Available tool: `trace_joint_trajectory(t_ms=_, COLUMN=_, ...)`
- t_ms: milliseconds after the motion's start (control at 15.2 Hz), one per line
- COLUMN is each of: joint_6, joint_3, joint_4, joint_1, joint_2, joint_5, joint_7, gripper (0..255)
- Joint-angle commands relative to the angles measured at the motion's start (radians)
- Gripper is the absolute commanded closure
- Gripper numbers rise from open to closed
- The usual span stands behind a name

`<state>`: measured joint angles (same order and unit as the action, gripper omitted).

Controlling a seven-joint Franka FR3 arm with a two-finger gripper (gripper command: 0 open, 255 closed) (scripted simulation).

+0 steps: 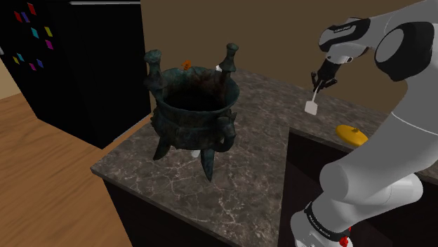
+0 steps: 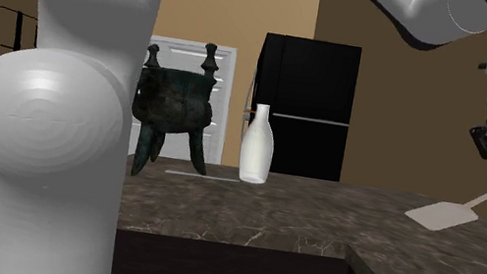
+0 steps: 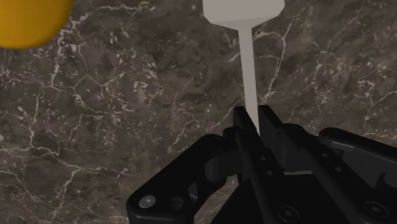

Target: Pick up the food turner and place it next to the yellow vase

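At the upper right of the shoulder view the black gripper [image 1: 321,82] is clamped on the thin handle of the white food turner [image 1: 312,105] — its flat blade hangs down over the dark marble counter [image 1: 246,175]. The yellow vase [image 1: 351,133] lies low on the counter, just below and right of the blade. A greenish three-legged cauldron [image 1: 193,109] stands mid-frame, well apart

**No legible writing**

Nothing here can be read. A faint line of pale lettering runs along the dark band [image 1: 343,29] near the upper end of the white robot arm [image 1: 407,140]. Another runs along the dark ring [image 1: 317,226] near its base. Both are too small to make out. The small coloured tags [image 1: 33,31] on the tall black refrigerator [image 1: 91,70] look like plain patches.
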<state>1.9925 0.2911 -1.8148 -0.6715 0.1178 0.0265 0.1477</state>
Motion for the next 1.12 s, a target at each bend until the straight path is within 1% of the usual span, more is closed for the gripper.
trace_joint_trajectory(t_ms=0, joint_6=-0.016, joint_3=0.010, joint_4=0.066, joint_1=-0.018, joint_2=0.052, joint_5=0.019, joint_7=-0.033, gripper=255)
trace_joint_trajectory(t_ms=1056, joint_6=0.182, joint_3=0.003, joint_4=-0.073, joint_1=-0.022, joint_2=0.114, joint_5=0.044, joint_7=-0.048, gripper=255)
